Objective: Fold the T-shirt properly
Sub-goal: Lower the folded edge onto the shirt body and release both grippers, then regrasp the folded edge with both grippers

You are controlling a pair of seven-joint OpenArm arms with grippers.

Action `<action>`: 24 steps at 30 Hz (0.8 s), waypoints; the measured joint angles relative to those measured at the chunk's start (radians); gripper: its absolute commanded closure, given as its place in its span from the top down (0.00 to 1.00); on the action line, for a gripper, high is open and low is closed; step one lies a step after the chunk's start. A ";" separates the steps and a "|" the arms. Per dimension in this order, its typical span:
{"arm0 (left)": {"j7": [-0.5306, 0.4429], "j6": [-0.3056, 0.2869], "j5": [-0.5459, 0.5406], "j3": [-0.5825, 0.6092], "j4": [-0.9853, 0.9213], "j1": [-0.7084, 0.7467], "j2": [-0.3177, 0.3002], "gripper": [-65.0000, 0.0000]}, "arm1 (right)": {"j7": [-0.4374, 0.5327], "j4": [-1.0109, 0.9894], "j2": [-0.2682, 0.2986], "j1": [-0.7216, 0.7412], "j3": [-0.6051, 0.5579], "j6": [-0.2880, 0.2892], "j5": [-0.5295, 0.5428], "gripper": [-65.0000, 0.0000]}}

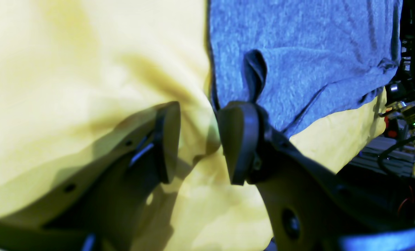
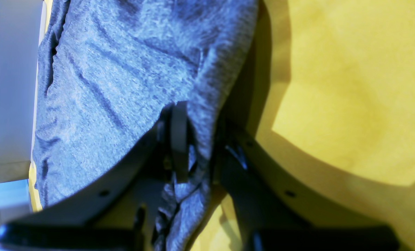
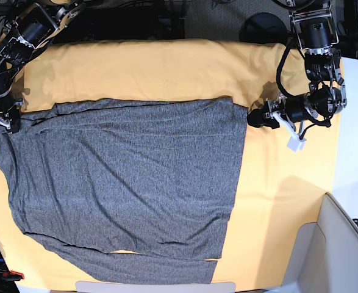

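I'm looking at the T-shirt point(image 3: 124, 177): heathered dark grey, spread mostly flat with soft wrinkles across the left and middle, a sleeve strip folded along its near edge, right edge straight.

A yellow-orange cloth sheet point(image 3: 166, 67) covers the work surface from edge to edge, wrinkled along its 12 o'clock side. Spread flat on it, the heathered dark-grey T-shirt point(image 3: 124, 177) fills the stretch from the centre out to 9 o'clock, its lower hem reaching toward 6 o'clock. The sheet lies bare at 12 and across the whole 3 o'clock side. A pale panel point(image 3: 334, 244) stands at 4 to 5 o'clock.
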 measured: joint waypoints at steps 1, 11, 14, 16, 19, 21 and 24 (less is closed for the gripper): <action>0.000 0.000 0.000 0.000 0.000 0.000 0.001 0.37 | 0.003 0.000 0.000 -0.003 0.000 0.000 0.000 0.13; 0.087 0.015 0.066 0.013 0.160 0.027 0.017 0.37 | 0.003 0.000 0.002 -0.011 0.000 0.004 0.003 0.13; 0.086 0.015 0.072 0.013 0.169 0.028 0.029 0.37 | 0.005 0.000 0.002 -0.011 0.000 0.004 0.003 0.13; 0.084 0.015 0.074 0.013 0.169 0.028 0.037 0.37 | 0.006 0.000 0.000 -0.011 0.000 0.004 0.003 0.13; 0.082 0.015 0.074 0.013 0.165 0.027 0.053 0.37 | 0.007 0.000 0.000 -0.011 0.000 0.004 0.003 0.13; 0.080 0.015 0.062 0.013 0.150 0.024 0.053 0.37 | 0.006 0.000 0.000 -0.011 0.000 0.004 0.003 0.13; 0.079 0.014 0.051 0.042 0.124 0.015 0.049 0.37 | 0.007 0.000 0.000 -0.011 0.000 0.004 0.003 0.13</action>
